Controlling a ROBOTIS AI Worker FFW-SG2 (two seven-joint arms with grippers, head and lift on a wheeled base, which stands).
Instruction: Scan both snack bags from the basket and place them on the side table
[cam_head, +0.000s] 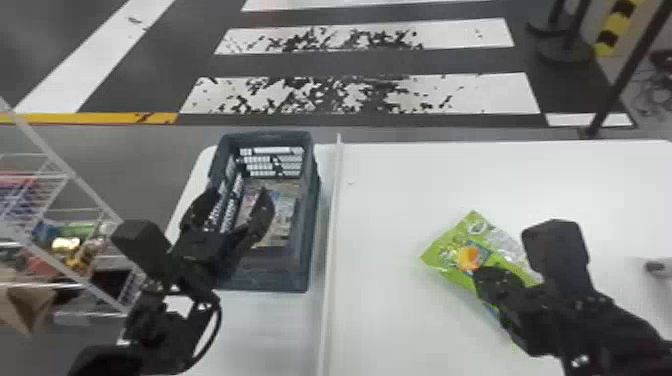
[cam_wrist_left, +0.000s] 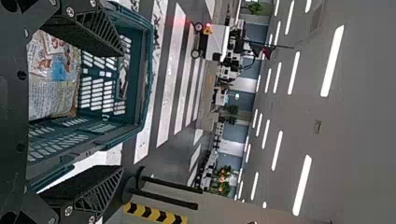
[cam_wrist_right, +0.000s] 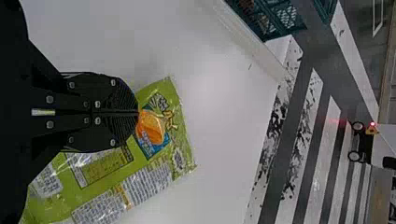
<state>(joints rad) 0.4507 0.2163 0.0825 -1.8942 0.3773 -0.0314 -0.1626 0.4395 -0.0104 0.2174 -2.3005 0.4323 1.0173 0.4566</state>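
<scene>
A: Grey floor with scuffed white stripes (cam_head: 475, 95) lies at twelve o'clock, past the smooth white table (cam_head: 390, 180); what sits on it?

B: A dark blue-green, slatted plastic basket (cam_head: 265, 272) at eleven; a shiny lime-green snack bag with an orange picture (cam_head: 470, 257) at between one and two; a thin white raised strip (cam_head: 328, 250) runs between them, perhaps to part unscanned goods from scanned.

A: And the left claw (cam_head: 239, 192)?

B: Over the basket, its flat black fingers well apart; I'd guess that spread is meant to straddle the next bag; a pale, printed, flat item (cam_wrist_left: 53, 100) lies inside, though I can't tell whether it's the second snack.

A: The right claw (cam_wrist_right: 138, 112) has its fingers together; why?

B: Their tips are right at the green bag, over the orange picture; whether they pinch film or merely rest there, I can't tell; if pinched, one edge of loose film may slip or swing; a check of that hold should come before any lift.
</scene>
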